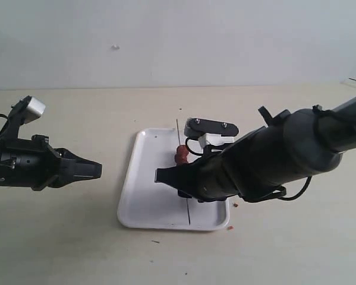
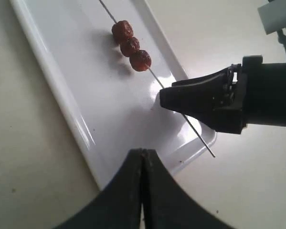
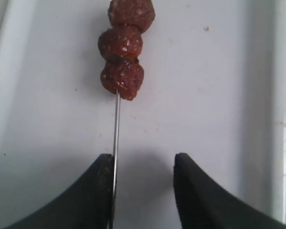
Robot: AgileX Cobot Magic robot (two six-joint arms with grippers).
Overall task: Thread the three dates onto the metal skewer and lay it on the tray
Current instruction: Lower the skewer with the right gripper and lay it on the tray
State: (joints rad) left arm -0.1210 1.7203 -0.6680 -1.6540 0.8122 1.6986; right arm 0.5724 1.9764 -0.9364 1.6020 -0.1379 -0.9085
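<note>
Black right gripper (image 3: pixel 142 191) parted, seemingly brushing skewer (image 3: pixel 116 126).

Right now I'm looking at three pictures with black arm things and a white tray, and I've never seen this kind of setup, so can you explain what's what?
It is a robot with two black arms, each ending in a two-fingered gripper. One picture looks over the whole beige table; the other two come from cameras on each arm's wrist. On the table lies a flat white rectangular tray. On it rests a thin grey metal skewer threaded with three wrinkled red-brown dates. The right gripper stands open, with the skewer beside one finger, so nothing looks clamped. The left gripper is shut, empty, off to the side of the tray.
</note>
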